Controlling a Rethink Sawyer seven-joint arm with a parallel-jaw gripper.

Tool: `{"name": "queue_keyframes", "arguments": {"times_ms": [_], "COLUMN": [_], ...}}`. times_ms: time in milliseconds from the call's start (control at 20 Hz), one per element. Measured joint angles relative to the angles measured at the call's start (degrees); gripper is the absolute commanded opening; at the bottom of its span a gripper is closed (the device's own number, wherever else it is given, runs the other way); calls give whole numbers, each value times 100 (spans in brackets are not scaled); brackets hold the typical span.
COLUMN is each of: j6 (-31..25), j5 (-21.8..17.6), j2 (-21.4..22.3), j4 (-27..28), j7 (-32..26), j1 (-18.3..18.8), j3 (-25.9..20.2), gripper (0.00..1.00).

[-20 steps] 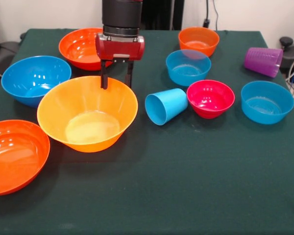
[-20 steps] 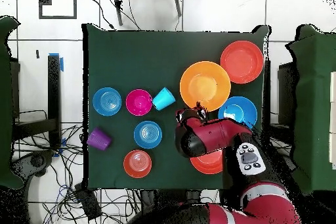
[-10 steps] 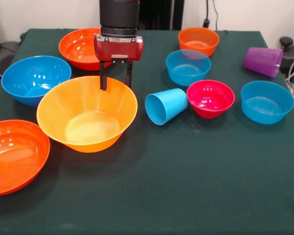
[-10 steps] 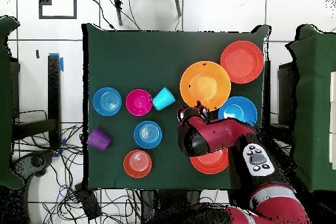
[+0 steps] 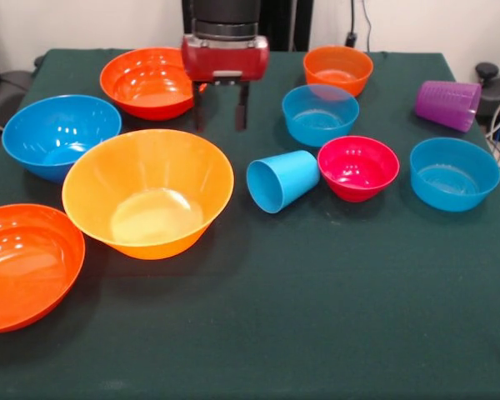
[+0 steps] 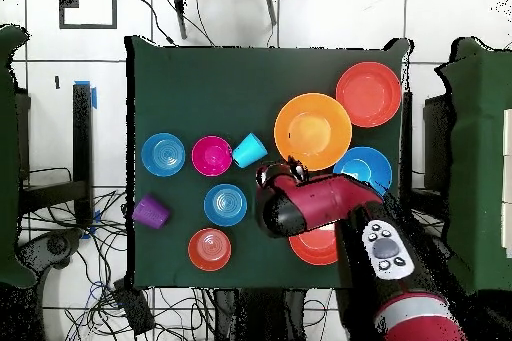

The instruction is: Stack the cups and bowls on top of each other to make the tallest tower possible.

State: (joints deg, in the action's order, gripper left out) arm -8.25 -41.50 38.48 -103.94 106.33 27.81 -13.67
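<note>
Green cloth covers the table [image 5: 317, 317], and every cup and bowl sits apart on it; nothing is stacked.

In the front view the gripper [image 5: 221, 125] hangs above the cloth just behind the yellow bowl [image 5: 148, 193], between the far red bowl [image 5: 147, 81] and the middle blue bowl [image 5: 320, 114]. Its two dark fingers [image 5: 198, 108] point down with a clear gap between them, spread and holding nothing.

The yellow bowl stands upright near the picture's left centre. Left of it is the large blue bowl [image 5: 60, 135], and a near red bowl [image 5: 25, 262] sits at the lower left edge, close beside the yellow one.

The blue cup [image 5: 282, 180] lies on its side, mouth toward the yellow bowl, its base just beside the pink bowl [image 5: 358, 167]. Right of the pink bowl stands another small blue bowl [image 5: 454, 172]. The small orange bowl [image 5: 337, 69] is at the far side, behind the middle blue bowl. The purple cup [image 5: 447, 105] lies tipped over near the far right corner.

From overhead, the arm [image 6: 330, 207] covers part of the far red bowl and reaches toward the yellow bowl's rim [image 6: 312, 131].
</note>
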Motion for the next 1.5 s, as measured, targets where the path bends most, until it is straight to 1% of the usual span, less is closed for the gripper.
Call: {"name": "queue_keyframes", "arguments": {"times_ms": [200,300,500,650,700,800,900,1050,1150,1400,1500], "j6": [-226,-407,-621,-776,-853,-947,-1139,-1308,-1538,-1949,-2307], "j5": [78,152,290,398,457,529,643,702,761,824,840], "j2": [125,177,165,56,-26,-131,-369,-536,-732,-997,-1174], "j4": [-2,-2,-2,33,68,111,187,239,322,448,546], "j7": [0,0,0,0,0,0,0,-1,-1,-2,-33], "j1": [-217,-405,-620,-703,-690,-652,-497,-347,-177,97,326], "j3": [-217,-416,-736,-1101,-1286,-1475,-1881,-2135,-2368,-2642,-2817], "gripper": [100,100,100,100,100,100,100,100,100,100,100]}}
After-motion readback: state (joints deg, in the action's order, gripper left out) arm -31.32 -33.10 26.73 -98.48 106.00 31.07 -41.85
